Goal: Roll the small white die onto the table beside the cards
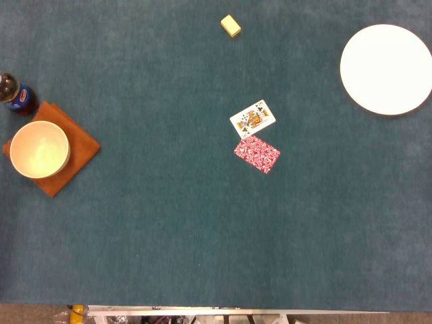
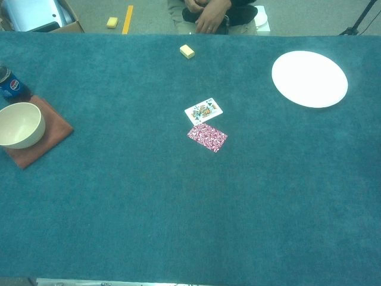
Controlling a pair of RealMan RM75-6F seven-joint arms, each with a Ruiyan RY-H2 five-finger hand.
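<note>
A small pale block (image 1: 231, 25) (image 2: 187, 52) lies on the blue-green table cloth near the far edge, a little left of centre. Two playing cards lie mid-table: a face-up king (image 1: 252, 119) (image 2: 203, 110) and, just in front of it, a face-down card with a red patterned back (image 1: 257, 154) (image 2: 207, 137). The block sits well behind the cards, apart from them. Neither of my hands shows in the head view or the chest view.
A white plate (image 1: 385, 69) (image 2: 309, 78) lies at the far right. At the left, a cream bowl (image 1: 39, 149) (image 2: 19, 124) stands on an orange cloth (image 1: 74, 145) (image 2: 50, 128), with a cola bottle (image 1: 15, 94) (image 2: 11, 84) behind it. A seated person (image 2: 211, 15) is beyond the far edge.
</note>
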